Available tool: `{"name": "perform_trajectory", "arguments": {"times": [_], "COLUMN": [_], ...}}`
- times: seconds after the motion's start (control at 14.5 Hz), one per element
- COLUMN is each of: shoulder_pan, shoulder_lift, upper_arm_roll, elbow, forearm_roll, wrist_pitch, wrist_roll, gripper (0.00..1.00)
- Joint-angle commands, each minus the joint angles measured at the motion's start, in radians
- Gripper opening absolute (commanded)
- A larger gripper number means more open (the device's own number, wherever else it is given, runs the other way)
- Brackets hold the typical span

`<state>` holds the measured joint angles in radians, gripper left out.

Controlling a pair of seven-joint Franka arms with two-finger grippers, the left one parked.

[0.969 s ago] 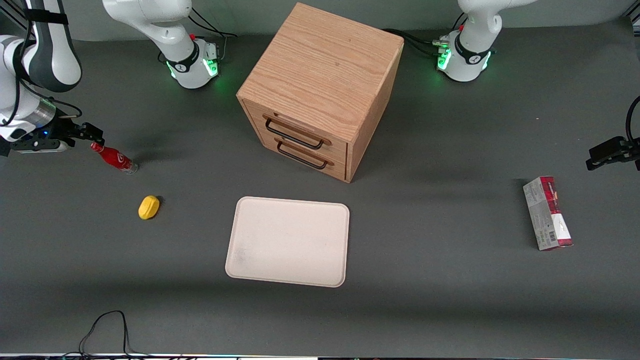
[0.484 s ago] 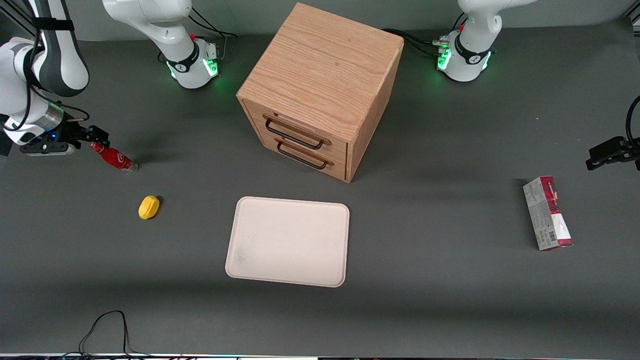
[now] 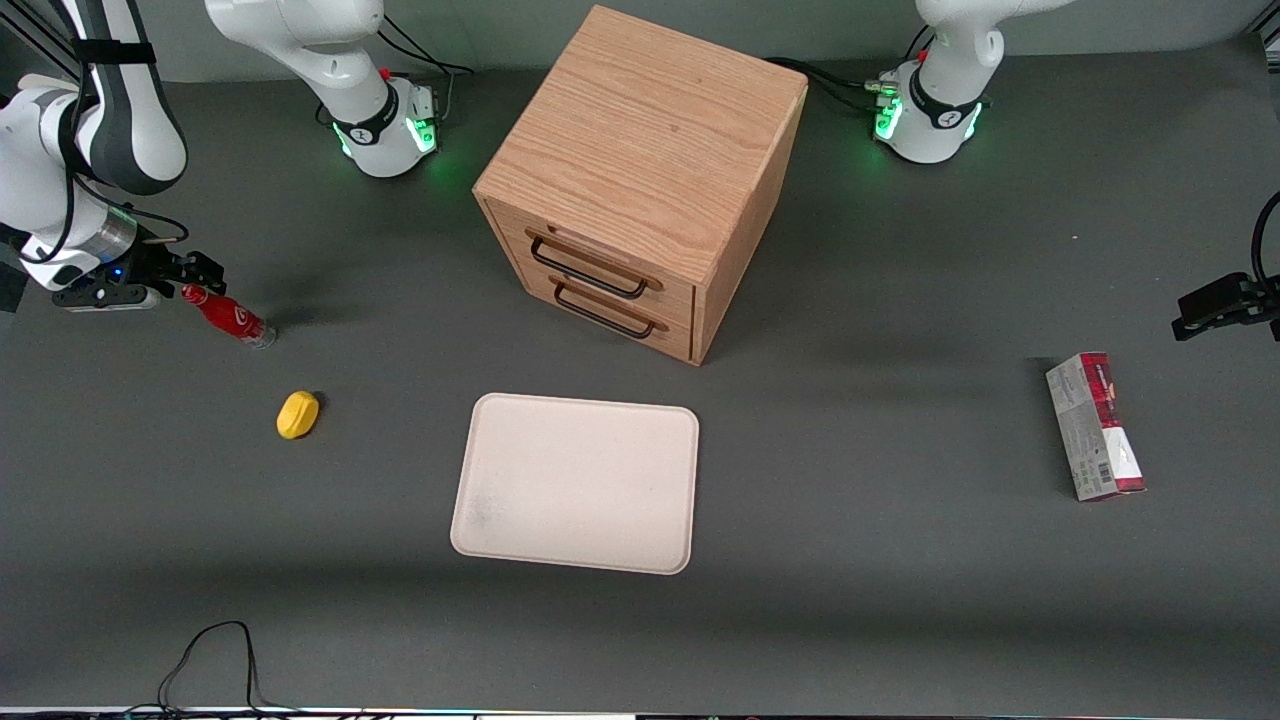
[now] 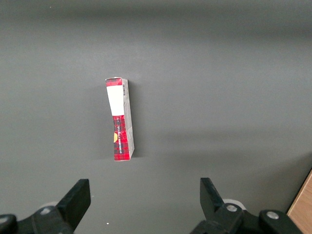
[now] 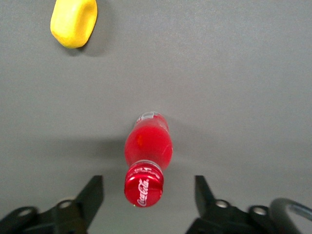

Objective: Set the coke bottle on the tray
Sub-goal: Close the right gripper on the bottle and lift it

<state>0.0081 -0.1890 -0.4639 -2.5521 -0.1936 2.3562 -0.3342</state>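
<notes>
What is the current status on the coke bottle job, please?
Gripper open, fingers either side of the cap, above the coke bottle. Bottle standing on the table, not grasped. Tray bare, nearer the front camera. Yellow object lies near the route.

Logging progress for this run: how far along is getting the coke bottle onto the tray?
Early stage. Done: the gripper hangs above the coke bottle, jaws open either side of its cap. In hand: nothing yet; the bottle stands on the table. Left: grasp, lift, carry to the tray, which holds nothing.

Red-and-grey carton (image 4: 120, 119) lying flat on dark grey table (image 4: 219, 87), wooden corner (image 4: 301, 207)
</notes>
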Motion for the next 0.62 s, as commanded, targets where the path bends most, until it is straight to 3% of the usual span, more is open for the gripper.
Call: {"name": "perform_trajectory", "arguments": {"times": [0.0,0.07,0.55], "shoulder_pan": [0.004,0.004,0.004], "shoulder_lift": [-0.006,-0.009,-0.017], "upper_arm_roll": [-0.01,-0.01,-0.009], "elbow": [-0.007,-0.007,0.027], "forearm_roll": [-0.02,-0.02,-0.021], "wrist_pitch": [0.018,0.017,-0.018], "wrist_roll": [-0.02,-0.022,-0.032], "gripper": [0.12,0.0,0.0]}}
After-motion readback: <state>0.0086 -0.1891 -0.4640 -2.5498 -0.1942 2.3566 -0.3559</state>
